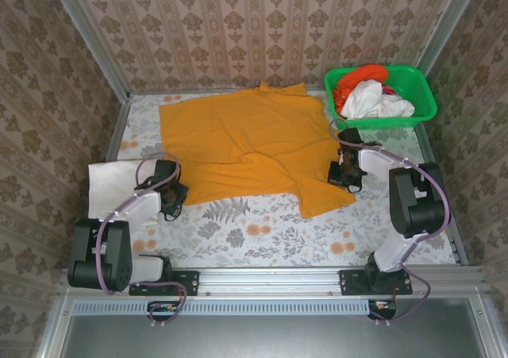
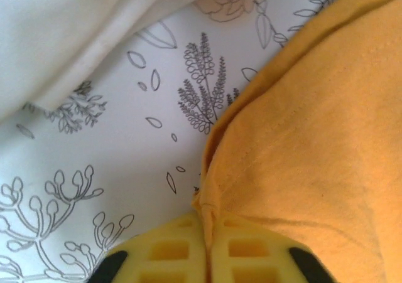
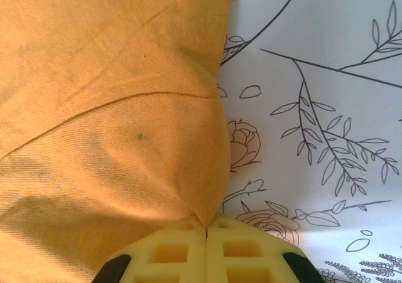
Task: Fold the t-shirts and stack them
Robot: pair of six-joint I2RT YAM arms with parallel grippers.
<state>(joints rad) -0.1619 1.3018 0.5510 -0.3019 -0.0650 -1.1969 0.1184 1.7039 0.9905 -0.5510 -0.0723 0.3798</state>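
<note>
An amber-orange t-shirt lies spread flat on the flowered table. My left gripper is low at the shirt's near left edge, shut on a pinch of the orange hem. My right gripper sits at the shirt's right edge, shut on a fold of the orange fabric. A folded white t-shirt rests at the left, beside the left arm; its edge shows in the left wrist view. A white t-shirt and a red-orange one are bundled in the basket.
The green lattice basket stands at the back right corner, close behind the right arm. Patterned walls enclose the table on three sides. A metal rail runs along the near edge.
</note>
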